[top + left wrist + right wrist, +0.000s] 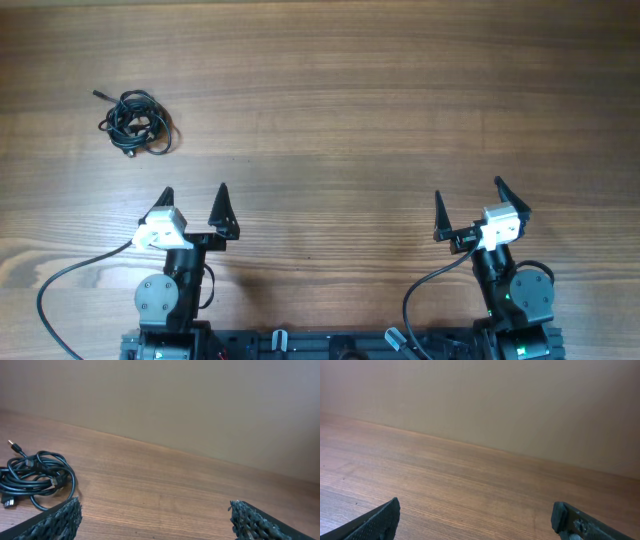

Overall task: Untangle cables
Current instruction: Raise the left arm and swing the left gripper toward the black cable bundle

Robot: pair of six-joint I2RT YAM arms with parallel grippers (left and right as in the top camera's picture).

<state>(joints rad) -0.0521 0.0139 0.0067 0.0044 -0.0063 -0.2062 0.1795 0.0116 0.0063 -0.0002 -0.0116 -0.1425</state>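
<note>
**One cable bundle, two idle grippers: worktop inventory**

One bundle of cables (137, 124): thin black cords, coiled and knotted into a small, roughly round heap. It lies flat on the worktop (350, 100) at the far left, ahead of and to the left of the left arm. A single plug end (97, 94) sticks out of the heap on its far-left side. The left wrist view shows the same bundle (35, 475) at the left edge, with overlapping loops, the plug end (12, 446) pointing away, and a second small connector at the near-left rim. Nothing is touching it.

Left gripper (194, 190): fingers spread wide, nothing between them, well apart from the bundle. From its own camera the gripper (154, 505) shows only two textured fingertips at the bottom corners, with bare wood between them.

Right gripper (468, 190): fingers likewise spread, holding nothing, on the right side of the worktop and far from the cables. Its wrist view shows the gripper (475, 505) over bare wood grain.

Worktop: brown wood grain running left to right.

Wall (200, 400): plain beige, meeting the far edge of the worktop in both wrist views.
</note>
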